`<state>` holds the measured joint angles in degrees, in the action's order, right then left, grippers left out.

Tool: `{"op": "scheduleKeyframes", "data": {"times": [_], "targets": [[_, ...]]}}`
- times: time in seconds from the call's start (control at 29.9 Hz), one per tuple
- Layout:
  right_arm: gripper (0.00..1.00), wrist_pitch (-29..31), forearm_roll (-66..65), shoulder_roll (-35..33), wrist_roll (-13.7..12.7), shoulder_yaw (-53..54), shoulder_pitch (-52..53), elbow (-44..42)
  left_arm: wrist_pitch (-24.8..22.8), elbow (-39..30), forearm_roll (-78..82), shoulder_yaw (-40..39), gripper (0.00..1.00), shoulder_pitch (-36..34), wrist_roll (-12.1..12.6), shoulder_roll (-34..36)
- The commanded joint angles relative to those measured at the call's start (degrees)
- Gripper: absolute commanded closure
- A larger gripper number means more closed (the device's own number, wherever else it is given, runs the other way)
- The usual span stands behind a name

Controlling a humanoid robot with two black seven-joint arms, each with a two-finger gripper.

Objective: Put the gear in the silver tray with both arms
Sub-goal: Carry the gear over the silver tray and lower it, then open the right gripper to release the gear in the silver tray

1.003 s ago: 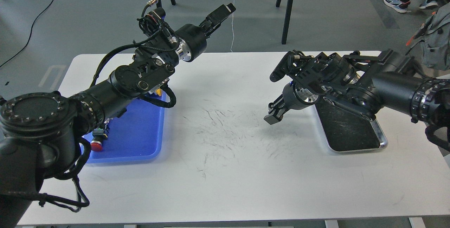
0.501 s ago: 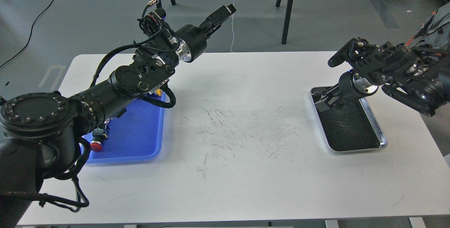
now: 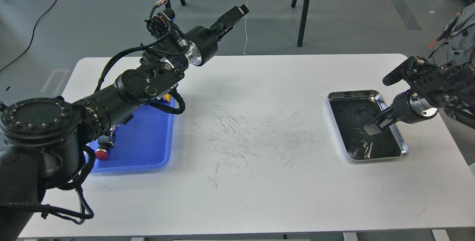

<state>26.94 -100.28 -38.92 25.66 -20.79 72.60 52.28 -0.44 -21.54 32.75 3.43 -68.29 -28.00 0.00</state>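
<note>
The right tool point(image 3: 375, 125) is hovering over the silver tray's point(image 3: 401, 141) right side; whether its fingers are apart is unclear.

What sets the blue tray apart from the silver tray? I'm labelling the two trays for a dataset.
The blue tray is matte blue plastic; the silver tray is shiny metal with a dark scratched floor. The blue tray lies on the table's left side, partly hidden under the left arm, while the silver tray lies on the right, with the right gripper over it. The blue tray looks larger. Both are shallow, rectangular and round-cornered.
</note>
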Motion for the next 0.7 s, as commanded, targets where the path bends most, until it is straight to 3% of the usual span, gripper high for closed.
{"op": "scheduleKeyframes", "data": {"times": [0.0,0.37,0.67], "targets": [[0.83,0.04,0.0,-1.77,0.01,-0.65,-0.27,2.39,0.0,0.0,-0.06,0.0,0.06,0.0,0.0,0.0],[0.83,-0.05,-0.09,-1.59,-0.26,-0.48,-3.08,0.9,0.09,0.0,-0.06,0.0,0.06,0.09,0.0,0.0],[0.82,-0.66,0.17,1.39,-0.17,0.58,-5.46,-5.17,0.09,0.0,-0.06,0.0,0.06,0.44,0.0,0.0]]}}
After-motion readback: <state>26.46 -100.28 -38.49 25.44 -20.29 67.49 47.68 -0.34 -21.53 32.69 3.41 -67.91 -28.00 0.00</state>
